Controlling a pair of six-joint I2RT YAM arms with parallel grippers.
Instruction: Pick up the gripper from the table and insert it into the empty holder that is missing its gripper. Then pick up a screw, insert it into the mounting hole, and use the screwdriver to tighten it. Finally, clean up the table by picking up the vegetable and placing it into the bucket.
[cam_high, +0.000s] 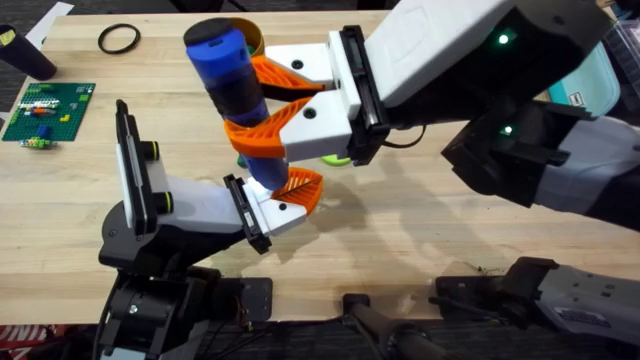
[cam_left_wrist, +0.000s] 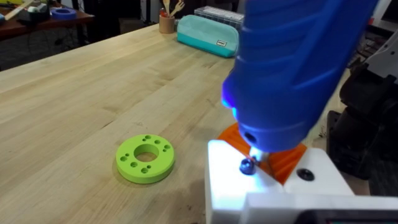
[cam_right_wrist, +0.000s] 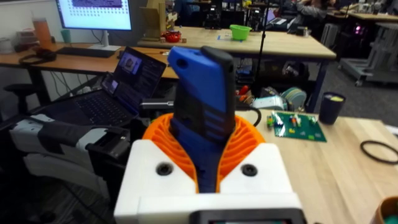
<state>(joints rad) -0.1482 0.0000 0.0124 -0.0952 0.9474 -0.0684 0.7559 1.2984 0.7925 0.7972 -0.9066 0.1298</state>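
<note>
- Currently your right hand (cam_high: 262, 100) has its two orange fingers clamped on the screwdriver (cam_high: 228, 70), which stands tip-down over the left arm's holder (cam_high: 275, 208).
- You can see the orange gripper (cam_high: 303, 190) already seated in that holder, at the left hand (cam_high: 290, 200); whether that hand is apart or together, you cannot tell.
- From the left wrist, the screwdriver's tip meets a dark screw (cam_left_wrist: 247, 165) in the white block.
- Your bench (cam_high: 420, 230) has a green ring (cam_left_wrist: 145, 158) lying just beside the holder.
</note>
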